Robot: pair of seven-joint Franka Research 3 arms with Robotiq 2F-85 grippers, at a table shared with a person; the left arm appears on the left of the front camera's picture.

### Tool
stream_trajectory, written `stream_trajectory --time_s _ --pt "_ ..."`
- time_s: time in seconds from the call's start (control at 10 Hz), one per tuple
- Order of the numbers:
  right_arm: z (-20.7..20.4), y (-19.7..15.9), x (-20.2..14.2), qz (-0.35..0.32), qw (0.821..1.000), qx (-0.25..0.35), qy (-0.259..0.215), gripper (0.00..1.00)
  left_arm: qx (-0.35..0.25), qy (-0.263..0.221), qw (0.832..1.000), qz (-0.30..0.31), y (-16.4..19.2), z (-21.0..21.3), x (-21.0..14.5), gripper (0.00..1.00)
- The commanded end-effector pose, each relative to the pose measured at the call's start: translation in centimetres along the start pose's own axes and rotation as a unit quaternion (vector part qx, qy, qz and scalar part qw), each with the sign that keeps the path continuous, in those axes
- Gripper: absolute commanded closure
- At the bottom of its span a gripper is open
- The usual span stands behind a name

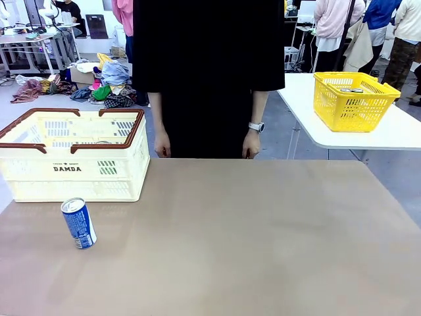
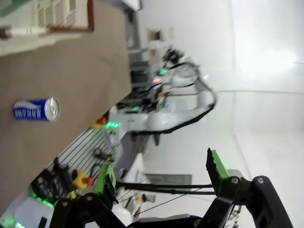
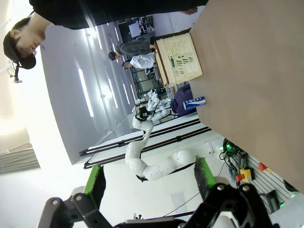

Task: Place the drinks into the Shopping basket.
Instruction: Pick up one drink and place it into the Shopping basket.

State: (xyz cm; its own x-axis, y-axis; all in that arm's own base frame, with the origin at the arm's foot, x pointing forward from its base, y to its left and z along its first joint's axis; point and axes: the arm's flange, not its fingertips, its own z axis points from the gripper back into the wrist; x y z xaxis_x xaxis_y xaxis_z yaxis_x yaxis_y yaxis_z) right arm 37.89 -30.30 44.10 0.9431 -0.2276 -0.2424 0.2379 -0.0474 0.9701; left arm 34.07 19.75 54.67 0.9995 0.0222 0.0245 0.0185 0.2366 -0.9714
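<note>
My left tool (image 2: 160,168) and right tool (image 3: 149,175) gape wide, empty; the blue can (image 1: 78,223) stands on the surface (image 1: 263,237) just beside the Shopping basket (image 1: 39,178), not yet in, so its placing is left

1 blue can (image 1: 78,223) is standing on the tan table (image 1: 250,237) at 8 o'clock, near the cream Shopping basket (image 1: 72,168), which is sitting at 10 o'clock. A person (image 1: 207,66) is standing at 12 o'clock, a watch-wearing hand (image 1: 250,145) hanging at the far edge. 1 yellow basket (image 1: 352,102) is sitting on a white table (image 1: 395,131) at 2 o'clock.
</note>
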Motion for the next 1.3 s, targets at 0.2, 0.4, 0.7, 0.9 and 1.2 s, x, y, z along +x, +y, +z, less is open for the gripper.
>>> stream_trajectory --time_s 0.2,0.4,0.7,0.9,1.2 --pt "0.1 0.3 -0.3 -0.002 1.0 -0.005 0.006 0.0 0.247 0.061 0.967 -0.008 0.6 -15.8 -1.3 0.0" --pt "0.1 0.3 -0.3 -0.002 1.0 -0.005 0.006 0.0 0.296 0.1 0.95 0.014 2.8 -20.6 1.0 0.0" --pt "0.1 0.3 -0.3 -0.002 1.0 -0.005 0.006 0.0 0.284 0.083 0.955 -0.008 1.6 -20.2 -0.5 0.0" --pt "0.1 0.3 -0.3 -0.002 1.0 -0.005 0.006 0.0 0.284 0.083 0.955 -0.008 1.6 -20.2 -0.5 0.0" --pt "0.1 0.3 -0.3 -0.002 1.0 -0.005 0.006 0.0 0.38 0.062 0.923 -0.015 1.8 -20.4 1.4 0.0"
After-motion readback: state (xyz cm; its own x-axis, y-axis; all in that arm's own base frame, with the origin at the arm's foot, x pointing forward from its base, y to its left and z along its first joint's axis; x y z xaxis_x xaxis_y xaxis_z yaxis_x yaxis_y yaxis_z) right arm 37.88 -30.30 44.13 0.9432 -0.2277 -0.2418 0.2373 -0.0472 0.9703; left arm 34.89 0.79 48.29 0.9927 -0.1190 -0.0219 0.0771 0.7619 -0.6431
